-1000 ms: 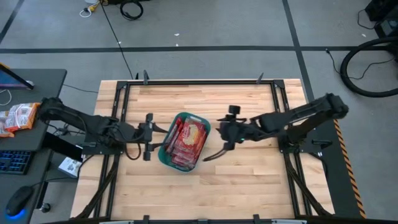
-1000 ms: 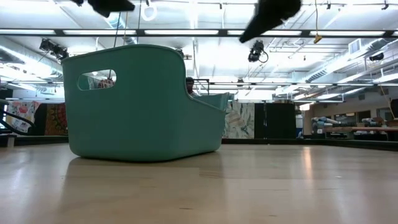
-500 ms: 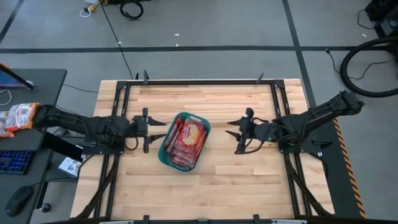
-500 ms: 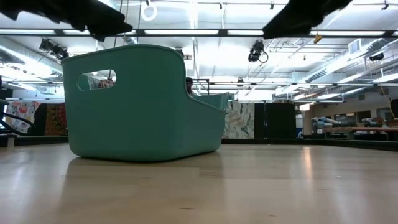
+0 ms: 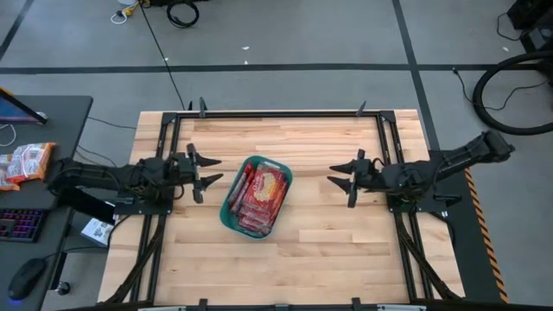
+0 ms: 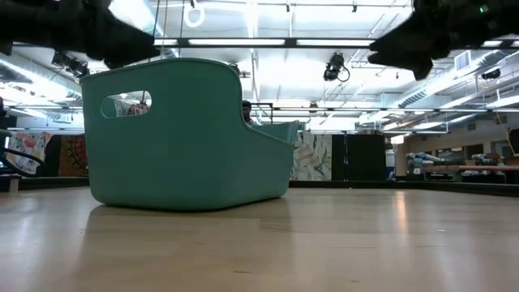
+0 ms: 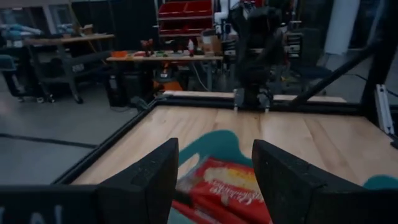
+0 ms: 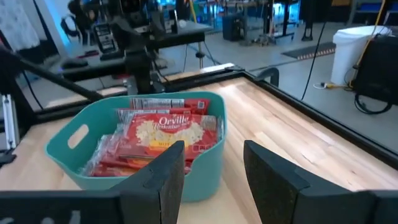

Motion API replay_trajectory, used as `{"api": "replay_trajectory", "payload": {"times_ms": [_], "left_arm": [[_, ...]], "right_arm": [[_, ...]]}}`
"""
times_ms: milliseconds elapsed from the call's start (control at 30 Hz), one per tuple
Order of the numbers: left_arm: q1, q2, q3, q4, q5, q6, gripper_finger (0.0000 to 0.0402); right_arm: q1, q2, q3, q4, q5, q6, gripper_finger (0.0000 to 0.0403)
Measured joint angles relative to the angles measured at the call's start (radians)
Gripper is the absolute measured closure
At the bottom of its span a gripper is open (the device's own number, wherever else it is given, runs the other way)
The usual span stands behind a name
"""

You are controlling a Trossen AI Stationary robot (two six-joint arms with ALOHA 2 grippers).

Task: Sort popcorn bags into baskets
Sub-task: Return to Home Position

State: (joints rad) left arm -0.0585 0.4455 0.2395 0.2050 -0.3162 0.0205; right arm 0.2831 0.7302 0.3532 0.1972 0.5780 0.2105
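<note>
Your left gripper (image 5: 200, 174) and right gripper (image 5: 345, 180) have both drawn back from the teal bin (image 5: 231, 219), jaws wide and empty, with the popcorn bags (image 5: 260, 192) piled inside it on the worktop (image 5: 337, 252), so sorting looks finished

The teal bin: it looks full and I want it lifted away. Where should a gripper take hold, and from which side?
Probably the rim at the handle slot in the short end wall of the bin, coming down from above with one finger outside and one inside. The wall is thin and upright there, and the popcorn bags fill the middle.
</note>
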Motion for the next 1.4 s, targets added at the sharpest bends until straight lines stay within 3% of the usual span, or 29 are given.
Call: {"api": "replay_trajectory", "payload": {"times_ms": [200,467,700,1033,1400], "left_arm": [[0.051,-0.075,-0.043,0.005,-0.001,-0.012,0.0198],[0.087,-0.202,-0.096,-0.018,-0.004,-0.021,0.0243],[0.087,-0.321,-0.105,-0.114,-0.061,-0.028,0.0277],[0.087,-0.444,-0.105,-0.218,-0.043,-0.035,0.0292],[0.087,-0.441,-0.186,-0.169,-0.060,-0.040,0.0292]], "right_arm": [[-0.005,-0.158,-0.083,0.010,0.005,0.000,0.0234],[-0.003,-0.371,-0.120,-0.110,0.034,0.009,0.0234],[-0.003,-0.521,-0.146,-0.221,0.035,0.045,0.0234],[-0.003,-0.725,-0.146,-0.337,0.033,0.017,0.0234],[-0.003,-0.728,-0.147,-0.397,0.031,0.027,0.0234]]}}
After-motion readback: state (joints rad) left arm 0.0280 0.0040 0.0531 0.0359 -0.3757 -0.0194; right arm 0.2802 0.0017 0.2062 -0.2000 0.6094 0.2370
